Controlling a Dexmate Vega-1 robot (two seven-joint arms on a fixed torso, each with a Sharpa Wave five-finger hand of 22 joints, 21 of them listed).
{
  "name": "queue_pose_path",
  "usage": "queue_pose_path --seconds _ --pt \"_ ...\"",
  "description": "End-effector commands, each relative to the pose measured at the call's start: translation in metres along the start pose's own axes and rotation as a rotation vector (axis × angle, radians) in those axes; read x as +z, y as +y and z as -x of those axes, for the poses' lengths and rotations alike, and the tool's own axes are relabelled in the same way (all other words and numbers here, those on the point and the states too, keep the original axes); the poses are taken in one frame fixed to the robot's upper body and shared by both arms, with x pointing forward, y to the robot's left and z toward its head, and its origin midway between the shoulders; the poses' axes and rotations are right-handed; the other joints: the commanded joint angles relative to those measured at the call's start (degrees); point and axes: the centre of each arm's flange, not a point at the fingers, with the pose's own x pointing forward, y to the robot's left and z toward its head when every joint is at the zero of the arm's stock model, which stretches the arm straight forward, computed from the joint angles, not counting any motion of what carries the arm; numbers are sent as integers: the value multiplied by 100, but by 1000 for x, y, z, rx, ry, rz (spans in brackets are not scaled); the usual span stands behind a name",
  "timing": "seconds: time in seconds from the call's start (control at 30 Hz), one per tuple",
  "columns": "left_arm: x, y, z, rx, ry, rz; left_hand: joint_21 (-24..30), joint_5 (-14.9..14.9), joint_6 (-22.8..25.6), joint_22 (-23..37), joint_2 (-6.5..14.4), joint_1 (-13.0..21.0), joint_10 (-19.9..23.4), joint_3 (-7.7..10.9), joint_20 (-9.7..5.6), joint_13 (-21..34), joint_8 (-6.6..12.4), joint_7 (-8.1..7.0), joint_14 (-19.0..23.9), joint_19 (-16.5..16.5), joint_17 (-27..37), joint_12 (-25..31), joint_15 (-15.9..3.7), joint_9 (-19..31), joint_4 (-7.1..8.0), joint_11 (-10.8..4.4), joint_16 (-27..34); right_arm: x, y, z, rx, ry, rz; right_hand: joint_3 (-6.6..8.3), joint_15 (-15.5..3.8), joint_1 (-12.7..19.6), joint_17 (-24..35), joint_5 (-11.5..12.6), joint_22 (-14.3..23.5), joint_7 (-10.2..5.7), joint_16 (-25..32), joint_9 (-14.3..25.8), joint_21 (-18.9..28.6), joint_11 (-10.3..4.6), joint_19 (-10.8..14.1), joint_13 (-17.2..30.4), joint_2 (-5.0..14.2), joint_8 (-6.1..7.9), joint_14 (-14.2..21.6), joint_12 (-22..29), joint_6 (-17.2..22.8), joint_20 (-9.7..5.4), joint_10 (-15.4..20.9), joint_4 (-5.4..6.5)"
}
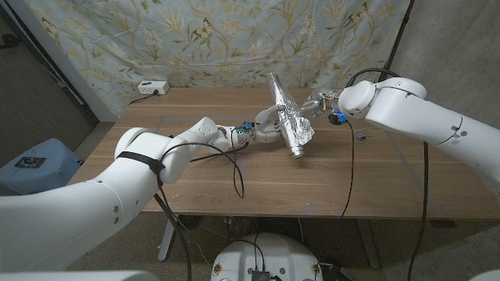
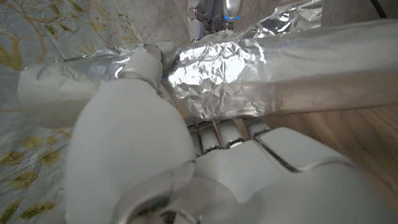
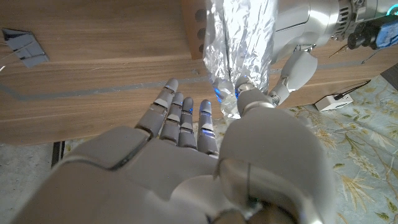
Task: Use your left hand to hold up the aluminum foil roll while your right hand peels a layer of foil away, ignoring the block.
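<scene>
The aluminum foil roll (image 1: 287, 115) stands tilted above the middle of the table, its crinkled outer layer loose near the lower end. My left hand (image 1: 264, 131) grips it from the left, fingers wrapped around the roll (image 2: 249, 68) and the thumb (image 2: 146, 62) pressed on it. My right hand (image 1: 316, 103) is close on the roll's right side. Its fingers (image 3: 186, 115) are stretched out and apart beside the foil (image 3: 239, 43), and its thumb (image 3: 249, 93) touches the foil's edge. A wooden block (image 3: 193, 28) with holes shows just beside the roll.
A white power strip (image 1: 152, 87) lies at the table's back left edge. A small grey item (image 1: 364, 136) with thin wires lies on the wood right of the roll. A blue-grey bin (image 1: 35, 164) stands on the floor left of the table.
</scene>
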Motion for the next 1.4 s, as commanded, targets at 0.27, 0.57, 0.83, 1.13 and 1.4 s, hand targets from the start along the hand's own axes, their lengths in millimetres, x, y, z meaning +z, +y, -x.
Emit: queue_pose_path --seconds 0.27,0.57,0.83,1.13,1.4 --pt "-3 1 -7 -12 -23 -15 45 -146 -677 -23 463 -766 -390 487 106 -232 -86 246 -261 -142 -102 -257 171 -224 551 164 -224 2 5 -9 2 28 20 -70 -42 66 67 9 31 351 112 26 83 15 156 50 77 14 191 90 193 -14 185 8" --pt "-5 2 -6 -16 -19 -11 53 -168 -690 -32 468 -851 -436 523 130 -286 -234 242 -332 -167 -159 -292 218 -344 552 205 -310 3 11 -11 2 38 18 -88 -49 77 98 11 32 352 133 30 86 14 176 67 92 5 198 88 199 -2 186 9" --pt "-6 3 -6 -30 -19 -19 79 -236 -980 -39 453 -1065 -956 570 172 -459 -626 124 -735 -254 -365 -562 410 -570 559 345 -657 6 15 -12 -7 39 20 -116 -47 64 134 10 33 353 177 35 94 14 209 85 106 -2 255 94 211 -2 201 23" --pt "-5 2 -3 -37 -8 -38 77 -307 -1177 -45 479 -1199 -1197 576 230 -570 -822 -192 -900 -361 -480 -710 522 -665 571 370 -822 10 17 -14 -53 47 35 -160 -125 55 288 14 43 326 358 81 152 -27 393 169 217 122 508 268 597 -14 521 55" --pt "-3 3 -1 -39 -13 -38 89 -365 -1241 -49 502 -1294 -1341 577 265 -649 -917 -518 -987 -399 -556 -820 603 -725 572 457 -910 10 19 -15 -66 32 29 -87 -253 233 498 43 54 328 524 186 207 -148 566 283 358 352 646 410 1258 -28 636 15"
